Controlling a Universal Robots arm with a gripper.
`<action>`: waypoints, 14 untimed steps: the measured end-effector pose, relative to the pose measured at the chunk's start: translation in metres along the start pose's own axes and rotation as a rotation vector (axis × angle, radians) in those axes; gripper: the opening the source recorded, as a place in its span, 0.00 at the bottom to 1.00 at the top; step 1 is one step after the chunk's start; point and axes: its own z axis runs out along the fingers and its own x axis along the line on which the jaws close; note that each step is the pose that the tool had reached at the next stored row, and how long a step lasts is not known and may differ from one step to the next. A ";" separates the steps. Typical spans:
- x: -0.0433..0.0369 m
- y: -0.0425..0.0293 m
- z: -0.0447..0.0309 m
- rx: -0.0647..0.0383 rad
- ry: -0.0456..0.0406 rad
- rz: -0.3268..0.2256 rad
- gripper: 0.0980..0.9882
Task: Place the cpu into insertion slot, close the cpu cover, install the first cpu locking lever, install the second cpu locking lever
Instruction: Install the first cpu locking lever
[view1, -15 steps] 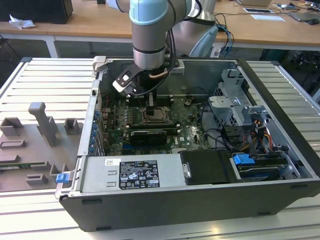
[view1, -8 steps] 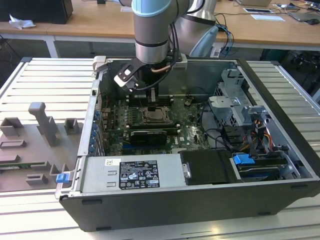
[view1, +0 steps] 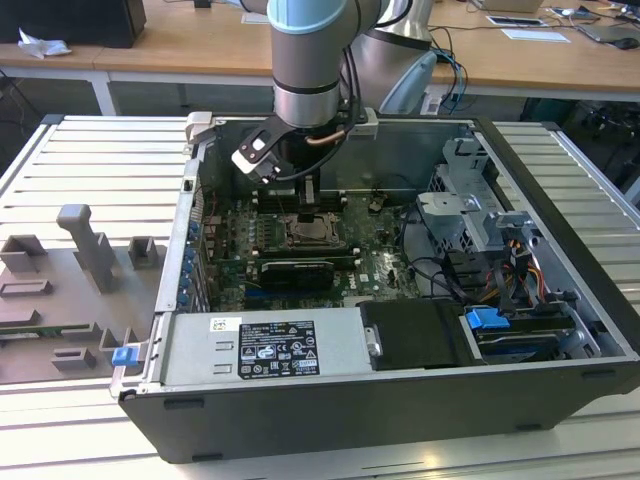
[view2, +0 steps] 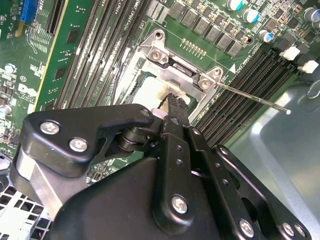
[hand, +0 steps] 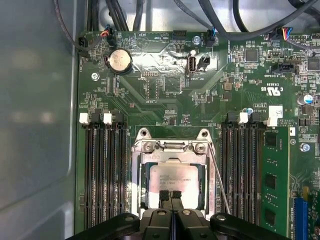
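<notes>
Reaching down into an open computer case (view1: 560, 260) on a ribbed metal desk (view1: 60, 160), the arm's pincer (view1: 307, 212) has its tips pinched together, nothing seen between them. They stand at one edge of the cpu (hand: 174, 179), a pale silvery-beige square lying in the insertion slot (hand: 145, 186), with the silvery cpu cover (hand: 136, 170) framing it. White lettering dots the green board, and the exterior view shows a white printed label (view1: 275, 347) on the power supply. The first wrist view adds a coin battery (hand: 120, 60) and black memory slots (hand: 102, 170) flanking the socket. In the second wrist view a thin locking lever (view2: 255, 97) juts out sideways over the slots.
</notes>
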 end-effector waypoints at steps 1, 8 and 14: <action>0.0000 0.0001 0.0000 0.000 0.0001 0.000 0.01; 0.0000 0.0001 -0.0006 0.000 0.0001 0.000 0.01; 0.0000 0.0001 -0.0017 0.000 0.0000 0.000 0.01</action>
